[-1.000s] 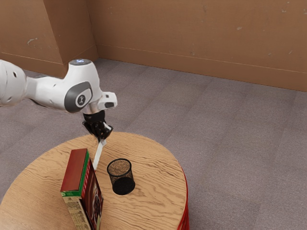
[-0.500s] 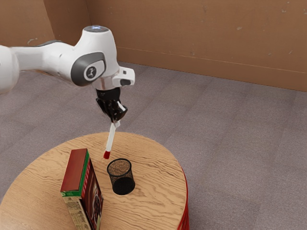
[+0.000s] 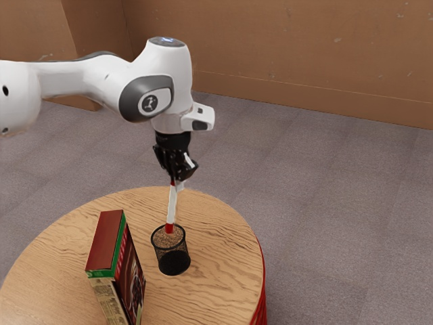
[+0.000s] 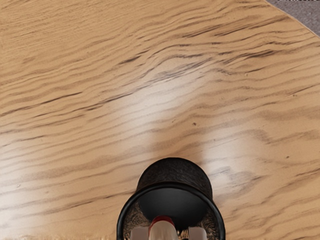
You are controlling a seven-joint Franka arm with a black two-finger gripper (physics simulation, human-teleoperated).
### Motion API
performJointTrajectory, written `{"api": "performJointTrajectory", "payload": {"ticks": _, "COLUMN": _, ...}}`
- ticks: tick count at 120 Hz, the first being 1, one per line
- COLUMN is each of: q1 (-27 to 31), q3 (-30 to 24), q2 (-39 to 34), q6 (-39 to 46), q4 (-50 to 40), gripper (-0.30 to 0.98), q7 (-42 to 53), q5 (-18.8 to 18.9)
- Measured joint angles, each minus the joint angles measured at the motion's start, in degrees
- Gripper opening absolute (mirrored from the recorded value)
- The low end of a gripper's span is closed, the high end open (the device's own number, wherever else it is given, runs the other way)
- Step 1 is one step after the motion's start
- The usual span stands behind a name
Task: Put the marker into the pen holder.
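As the white arm [image 3: 101, 78] reaches over the round wooden table [image 3: 226, 264], the gripper [image 3: 178, 177] has the marker [image 3: 172, 206] pinched by its upper part, fingers drawn in around the barrel with just the marker between them. And look at the line of it: a slight lean, red end [image 3: 169, 229] down, right at the mouth of the black mesh pen holder [image 3: 173, 261]! The wrist view puts that red end within the ring of the rim, though whether it has dipped below the rim, I can't tell. The holder stands upright on the wood, open side up. Over toward the exterior view's left, a red and green box [image 3: 105, 242] stands on the tabletop, near the holder but apart from it.
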Motion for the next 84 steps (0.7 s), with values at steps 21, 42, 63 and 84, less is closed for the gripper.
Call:
{"api": "performJointTrajectory", "payload": {"ticks": 21, "q1": 0.0, "q3": 0.1, "q2": -0.7, "q6": -0.7, "q4": -0.8, "gripper": -0.10, "q7": -0.7, "q5": 0.0}}
{"api": "performJointTrajectory", "payload": {"ticks": 42, "q1": -0.6, "q3": -0.1, "q2": -1.0, "q6": -0.8, "q4": -3.7, "gripper": -0.10, "q7": -1.2, "q5": -0.2}}
{"api": "performJointTrajectory", "payload": {"ticks": 63, "q1": 0.3, "q3": 0.0, "q2": -0.8, "q6": -0.6, "q4": -5.4, "gripper": -0.02, "q7": -1.6, "q5": -0.7}}
{"api": "performJointTrajectory", "payload": {"ticks": 84, "q1": 2.0, "q3": 0.5, "q2": -2.8, "q6": -0.9, "q4": -3.8, "gripper": 0.34, "q7": -1.5, "q5": -4.4}}
